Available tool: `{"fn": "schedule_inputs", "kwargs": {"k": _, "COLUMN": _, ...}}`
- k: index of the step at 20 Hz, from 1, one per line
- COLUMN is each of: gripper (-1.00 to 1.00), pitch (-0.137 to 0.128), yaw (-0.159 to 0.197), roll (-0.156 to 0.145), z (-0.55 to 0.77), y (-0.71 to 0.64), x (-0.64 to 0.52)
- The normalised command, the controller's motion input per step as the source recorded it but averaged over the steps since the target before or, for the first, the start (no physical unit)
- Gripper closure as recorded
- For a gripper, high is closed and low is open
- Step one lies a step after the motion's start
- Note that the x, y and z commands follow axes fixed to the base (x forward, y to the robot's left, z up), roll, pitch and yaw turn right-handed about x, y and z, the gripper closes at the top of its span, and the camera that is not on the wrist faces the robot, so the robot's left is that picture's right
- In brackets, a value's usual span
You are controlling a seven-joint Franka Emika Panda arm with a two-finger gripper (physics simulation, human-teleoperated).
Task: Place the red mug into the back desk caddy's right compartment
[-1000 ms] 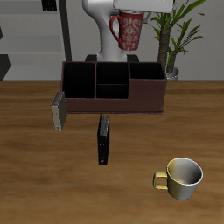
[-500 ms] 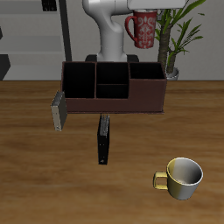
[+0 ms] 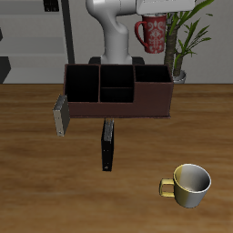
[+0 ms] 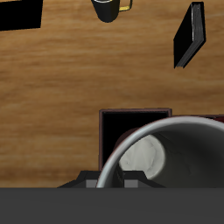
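- Red mug [image 3: 154,34], speckled red and white, hangs upright in the air above the dark brown caddy [image 3: 118,91], over its wide end compartment [image 3: 151,75].
- The end effector [image 3: 153,9] grips the mug by its rim from above.
- A yellow mug [image 3: 187,185] stands near the wooden surface [image 3: 36,182] front edge.
- A black book [image 3: 107,145] stands before the caddy.

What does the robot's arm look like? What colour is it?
The arm is white and smooth, made of thick rounded tube shapes. Its gripper sits mostly out of the picture, so its colour and shape are hard to tell. No cables or markings show.
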Motion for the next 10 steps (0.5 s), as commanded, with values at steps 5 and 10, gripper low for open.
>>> {"fn": "schedule_inputs", "kwargs": {"k": 5, "gripper": 1.00, "pitch": 0.015, "yaw": -0.018, "roll": 0.017, "z": -0.12, "y": 0.01, "x": 0.00}}
{"fn": "schedule_inputs", "kwargs": {"k": 10, "gripper": 1.00, "pitch": 0.032, "yaw": 0.030, "roll": -0.012, "z": -0.21, "y": -0.04, "x": 0.05}}
